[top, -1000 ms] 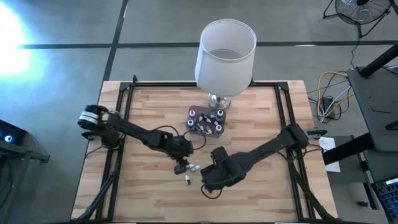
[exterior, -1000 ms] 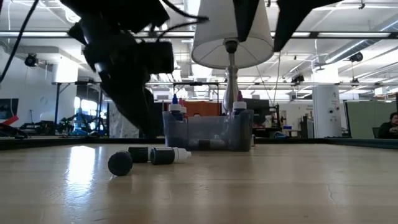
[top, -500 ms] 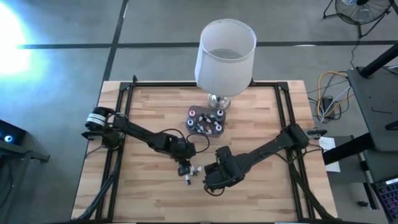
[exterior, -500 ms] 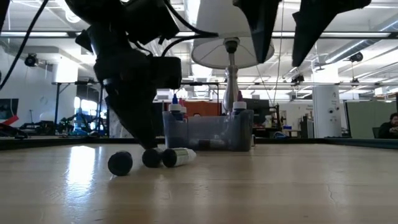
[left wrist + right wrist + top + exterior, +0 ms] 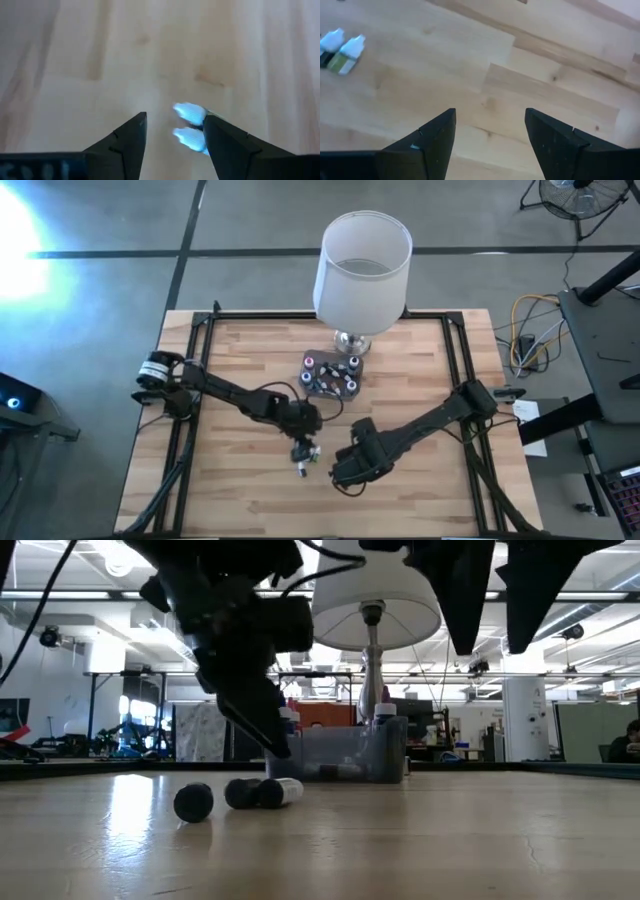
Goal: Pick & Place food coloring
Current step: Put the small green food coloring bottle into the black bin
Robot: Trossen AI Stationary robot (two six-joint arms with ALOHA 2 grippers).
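Three small dropper bottles lie on their sides on the wooden table: a pair with white tips and a single one end-on. In the high view the pair lies just under my left gripper. The single one lies a little nearer. My left gripper is open and hangs above the pair's white tips, which show beside one finger. My right gripper is open and empty to their right. Its view shows the pair farther off.
A small clear plastic tub with several upright bottles stands at the table's far middle, in front of a big white-shaded lamp. Dark rails run along the table's edges. Bare wood lies toward the near edge.
My left gripper has gone toward the table's right edge, dipped down to the pair of bottles, and then risen clear of the table. The pair has been nudged and turned; the two now lie closer together. The single bottle has stayed put.
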